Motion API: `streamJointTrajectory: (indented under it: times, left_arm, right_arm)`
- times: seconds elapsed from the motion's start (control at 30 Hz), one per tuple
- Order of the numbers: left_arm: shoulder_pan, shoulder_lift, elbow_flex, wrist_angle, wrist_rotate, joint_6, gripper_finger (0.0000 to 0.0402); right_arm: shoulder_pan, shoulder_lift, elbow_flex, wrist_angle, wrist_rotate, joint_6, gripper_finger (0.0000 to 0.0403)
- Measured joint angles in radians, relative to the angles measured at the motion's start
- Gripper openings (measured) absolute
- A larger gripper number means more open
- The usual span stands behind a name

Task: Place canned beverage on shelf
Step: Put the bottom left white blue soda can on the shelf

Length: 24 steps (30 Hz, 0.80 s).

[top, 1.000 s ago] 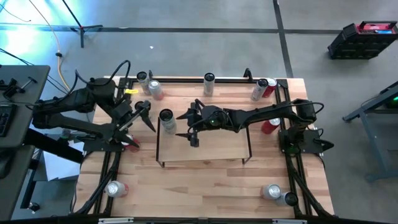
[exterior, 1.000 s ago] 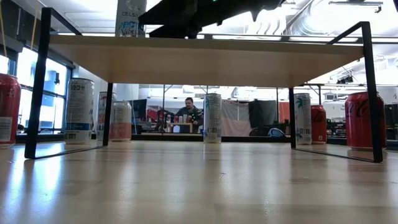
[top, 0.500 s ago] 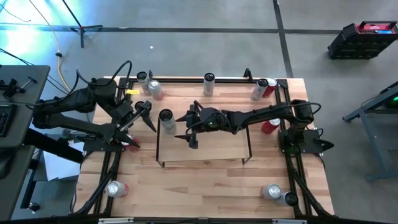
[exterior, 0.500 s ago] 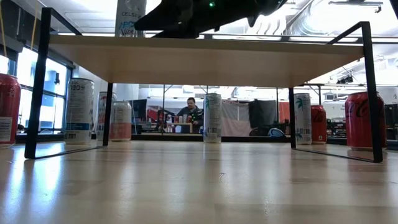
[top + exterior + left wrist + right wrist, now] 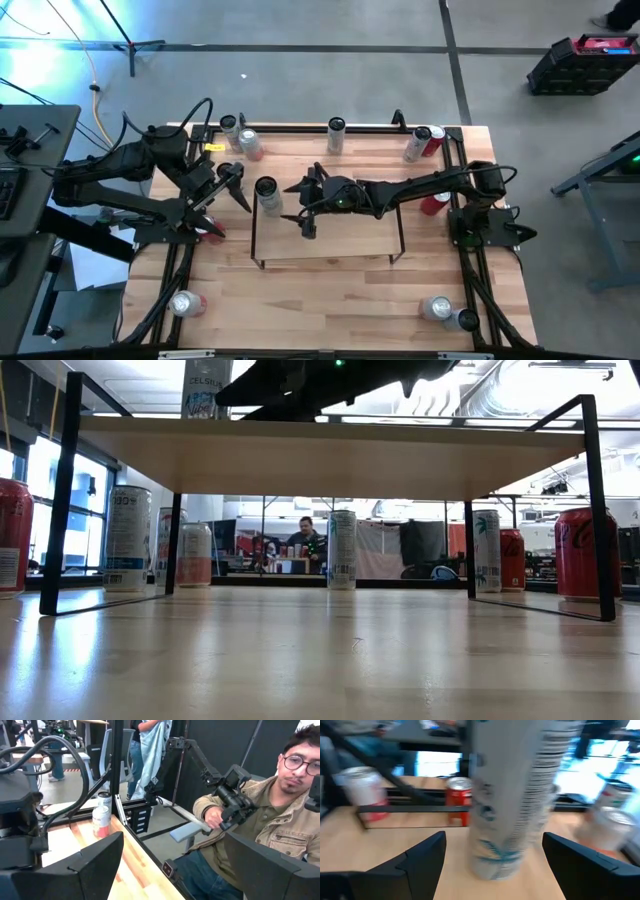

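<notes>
Right gripper (image 5: 306, 208) jaws apart over shelf (image 5: 345, 245), your tall white can (image 5: 267, 194) standing just ahead on it; left gripper (image 5: 226, 199) open, table's left edge.

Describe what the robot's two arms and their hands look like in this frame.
Both arms are matte black, built of chunky jointed segments. The left arm carries a looping black cable; the right arm shows a small green light near its wrist. The left hand and right hand each end in two flat, angular black fingers.
</notes>
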Motion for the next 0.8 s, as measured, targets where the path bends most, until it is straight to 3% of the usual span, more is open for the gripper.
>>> streamJointTrajectory:
  times: [0.1, 0.5, 0.8]
  left_arm:
    - [0.0, 0.0, 0.0, 0.0, 0.0, -0.002, 0.0337]
    - [0.0, 0.0, 0.0, 0.0, 0.0, 0.002, 0.0337]
    - [0.0, 0.0, 0.0, 0.0, 0.0, 0.023, 0.0337]
  right_arm:
    - [0.015, 0.012, 0.001, 0.005, 0.071, -0.001, 0.0317]
    - [0.013, 0.069, 0.0, 0.11, 0.085, 0.041, 0.0317]
    - [-0.027, 0.103, 0.0, 0.207, -0.101, 0.055, 0.0317]
